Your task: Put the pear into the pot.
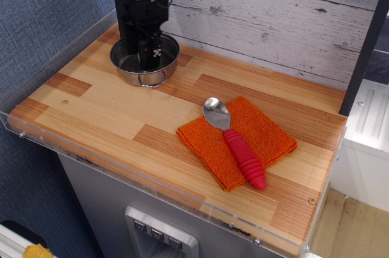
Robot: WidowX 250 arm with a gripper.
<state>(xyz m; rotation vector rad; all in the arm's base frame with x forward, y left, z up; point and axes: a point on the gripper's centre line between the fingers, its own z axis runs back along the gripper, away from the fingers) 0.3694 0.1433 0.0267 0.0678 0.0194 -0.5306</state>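
The shiny steel pot (129, 63) stands at the back left of the wooden table, one wire loop handle facing front. My black gripper (148, 58) points straight down into the pot, its fingertips low inside near the bottom. The fingers look dark and close together, and I cannot tell whether they are open or shut. The pale green pear does not show; it is hidden or out of view, possibly behind the gripper.
An orange cloth (237, 140) lies at the front right with a red-handled metal spoon (234, 143) on it. A clear plastic rim (55, 48) runs along the table's left and front edges. A plank wall (273, 14) stands behind.
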